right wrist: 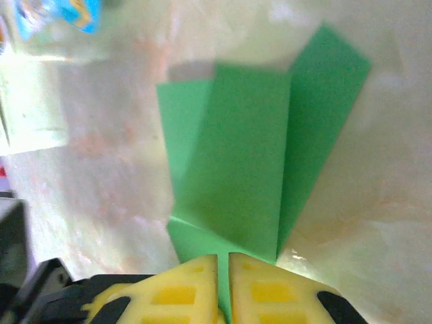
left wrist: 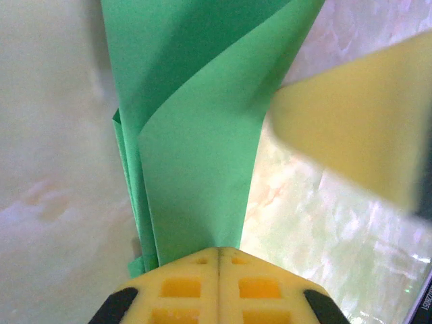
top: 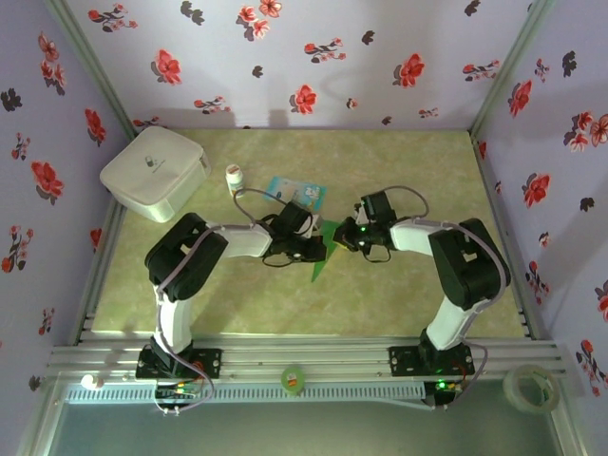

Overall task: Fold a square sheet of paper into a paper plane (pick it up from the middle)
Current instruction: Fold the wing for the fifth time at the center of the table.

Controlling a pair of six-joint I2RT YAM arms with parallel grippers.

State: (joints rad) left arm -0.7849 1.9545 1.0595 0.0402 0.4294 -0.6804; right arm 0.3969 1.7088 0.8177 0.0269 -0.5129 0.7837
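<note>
Green plane (top: 323, 253), part-folded, sits over the surface (top: 399, 294) just on the near side of the packet (top: 296, 193). Left gripper (left wrist: 219, 260): jaws clenched on the plane's narrow end, pads meeting flush. Right gripper (right wrist: 223, 260): jaws a slit apart, plane's corner running into the slit; cannot tell whether they pinch it.

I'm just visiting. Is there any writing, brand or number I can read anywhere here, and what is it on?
Nothing here can be read as words.
On the white box: a small dark logo on the lid, too small to read.
On the blue-and-white packet: coloured print, too blurred to read.
On the green paper: plain, no print.
</note>
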